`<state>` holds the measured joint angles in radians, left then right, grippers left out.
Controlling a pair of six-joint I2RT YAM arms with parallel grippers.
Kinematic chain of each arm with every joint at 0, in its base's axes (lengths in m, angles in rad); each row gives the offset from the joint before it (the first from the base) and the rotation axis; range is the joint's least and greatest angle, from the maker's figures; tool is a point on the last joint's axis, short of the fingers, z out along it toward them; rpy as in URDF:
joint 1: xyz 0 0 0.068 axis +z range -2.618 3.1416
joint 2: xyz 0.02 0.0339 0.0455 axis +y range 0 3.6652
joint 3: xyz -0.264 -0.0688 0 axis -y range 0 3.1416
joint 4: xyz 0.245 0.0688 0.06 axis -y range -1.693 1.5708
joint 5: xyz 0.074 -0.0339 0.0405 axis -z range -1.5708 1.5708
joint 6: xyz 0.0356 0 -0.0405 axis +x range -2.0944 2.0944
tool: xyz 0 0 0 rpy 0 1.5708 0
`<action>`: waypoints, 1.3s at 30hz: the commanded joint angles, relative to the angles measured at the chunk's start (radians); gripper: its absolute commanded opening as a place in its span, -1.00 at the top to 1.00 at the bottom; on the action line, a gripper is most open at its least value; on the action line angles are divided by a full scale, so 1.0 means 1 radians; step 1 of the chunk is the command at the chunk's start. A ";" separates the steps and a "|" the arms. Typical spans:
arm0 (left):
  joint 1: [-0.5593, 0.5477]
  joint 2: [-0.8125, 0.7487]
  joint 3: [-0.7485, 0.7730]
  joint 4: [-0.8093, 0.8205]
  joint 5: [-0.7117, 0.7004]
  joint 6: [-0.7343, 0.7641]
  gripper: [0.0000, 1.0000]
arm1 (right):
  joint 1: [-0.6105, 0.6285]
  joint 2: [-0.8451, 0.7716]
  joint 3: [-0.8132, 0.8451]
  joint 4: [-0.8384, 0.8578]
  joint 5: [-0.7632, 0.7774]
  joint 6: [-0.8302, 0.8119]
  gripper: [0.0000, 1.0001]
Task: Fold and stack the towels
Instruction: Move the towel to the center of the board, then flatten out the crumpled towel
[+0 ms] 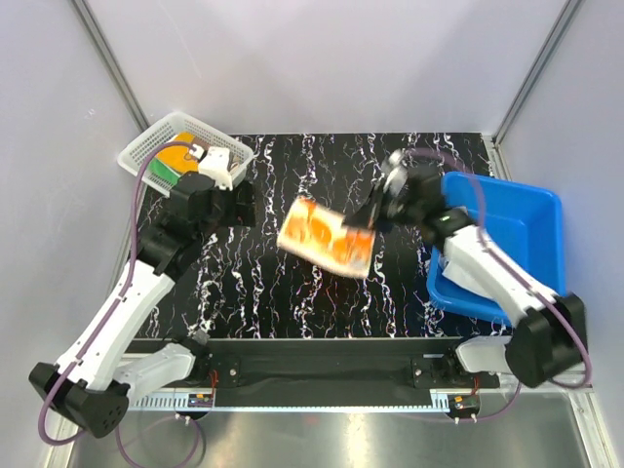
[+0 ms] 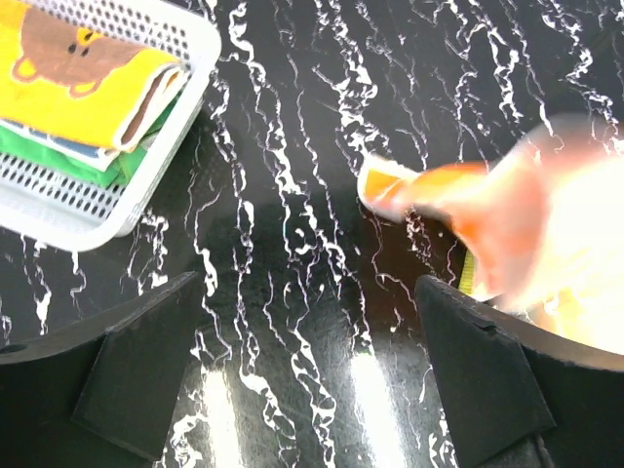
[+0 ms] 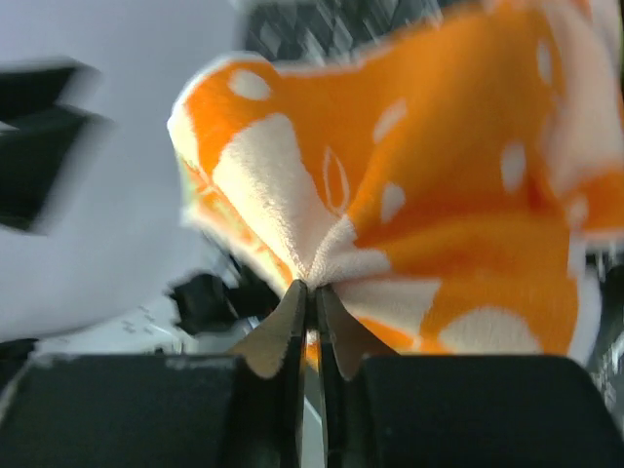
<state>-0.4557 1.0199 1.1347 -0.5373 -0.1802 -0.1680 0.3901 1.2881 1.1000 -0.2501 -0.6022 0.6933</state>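
The orange towel with white prints (image 1: 325, 236) hangs in the air above the middle of the black marbled table (image 1: 292, 292), bunched and blurred. My right gripper (image 1: 373, 216) is shut on its right edge; in the right wrist view the fingertips (image 3: 310, 292) pinch the cloth (image 3: 409, 195). My left gripper (image 1: 249, 200) is open and empty to the left of the towel, its fingers (image 2: 136, 361) wide apart above bare table. The orange towel (image 2: 507, 224) shows blurred at right there. The yellow bear towel (image 2: 78, 78) lies folded on a green one (image 2: 58, 161) in the white basket (image 2: 146, 195).
The white mesh basket (image 1: 146, 146) stands at the table's far left corner. A blue plastic tub (image 1: 526, 210) sits at the right edge under my right arm. Grey walls enclose the table at the back and sides.
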 commanded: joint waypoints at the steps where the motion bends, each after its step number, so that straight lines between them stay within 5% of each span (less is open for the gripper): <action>1: 0.008 -0.021 -0.065 -0.016 -0.016 -0.037 -0.92 | 0.093 0.071 -0.152 0.034 0.076 -0.017 0.70; 5: 0.008 -0.003 -0.128 -0.024 0.066 -0.079 -0.91 | 0.105 0.077 -0.221 -0.049 0.199 -0.087 0.18; 9: 0.008 0.110 -0.145 0.034 0.174 -0.111 -0.89 | 0.105 0.076 -0.135 -0.153 0.307 -0.171 -0.09; 14: 0.020 0.371 0.014 0.036 0.212 -0.127 -0.85 | 0.098 0.270 0.030 -0.111 0.499 -0.305 -0.04; 21: 0.043 0.750 0.292 0.000 0.254 -0.107 -0.57 | 0.076 0.632 0.336 -0.118 0.354 -0.367 0.21; 31: 0.032 0.827 0.074 0.168 0.406 -0.192 -0.39 | 0.076 0.602 0.209 -0.077 0.335 -0.328 0.01; 33: 0.026 0.839 0.066 0.172 0.430 -0.194 -0.11 | 0.076 0.570 0.190 -0.075 0.344 -0.324 0.00; 36: 0.025 0.835 0.077 0.122 0.421 -0.192 0.67 | 0.076 0.550 0.166 -0.075 0.343 -0.311 0.01; 39: 0.028 0.758 0.092 0.021 0.352 -0.176 1.00 | 0.076 0.524 0.138 -0.083 0.351 -0.302 0.00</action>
<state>-0.4278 1.8648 1.1999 -0.4637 0.2016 -0.3496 0.4656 1.8812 1.2552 -0.3595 -0.2707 0.3748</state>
